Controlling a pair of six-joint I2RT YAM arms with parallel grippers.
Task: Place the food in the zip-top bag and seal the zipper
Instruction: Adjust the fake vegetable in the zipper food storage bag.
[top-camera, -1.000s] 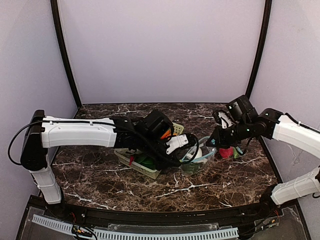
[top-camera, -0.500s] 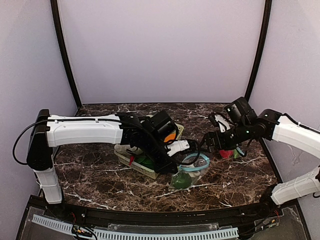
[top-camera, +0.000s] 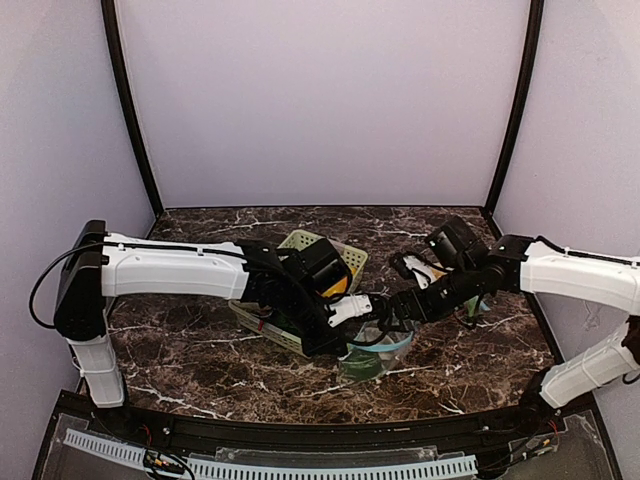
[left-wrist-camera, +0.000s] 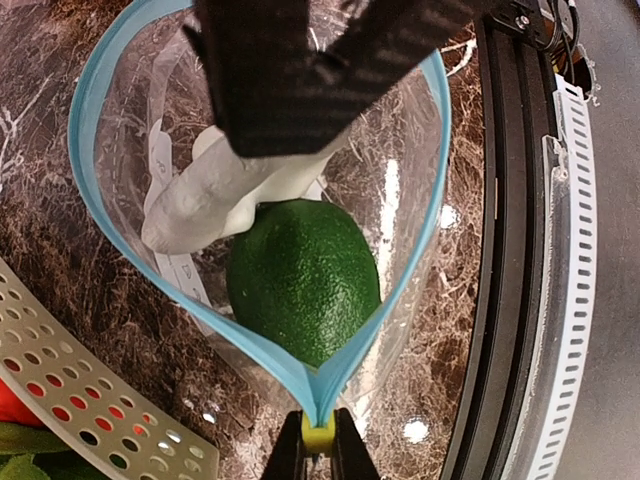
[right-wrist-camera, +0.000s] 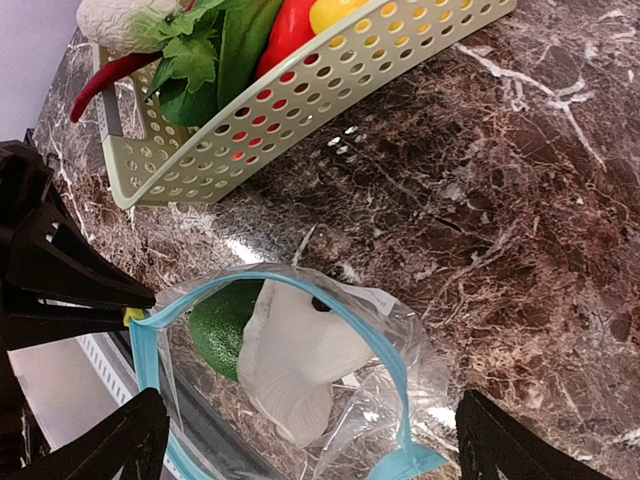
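Note:
The zip-top bag (left-wrist-camera: 410, 230) lies with its blue-rimmed mouth held wide. Inside it are a round green fruit (left-wrist-camera: 300, 280) and a white radish (left-wrist-camera: 220, 200). My left gripper (left-wrist-camera: 319, 452) is shut on the yellow slider at the bag's zipper corner. My right gripper (right-wrist-camera: 300, 440) is open, its fingers spread above the bag (right-wrist-camera: 380, 330) with nothing between them. In the top view the bag (top-camera: 375, 352) sits between both grippers. More food lies in the basket: a red chilli (right-wrist-camera: 110, 75), leafy greens (right-wrist-camera: 200, 70) and bell peppers (top-camera: 335, 283).
The pale green lattice basket (right-wrist-camera: 330, 90) stands just left of and behind the bag, partly under my left arm (top-camera: 170, 270). The table's black front rail (left-wrist-camera: 510, 300) runs close beside the bag. Marble table surface (right-wrist-camera: 520, 200) stretches to the right.
My right gripper has opened, let go of the bag and swung left over its mouth. The left gripper has pulled the bag nearer the front edge.

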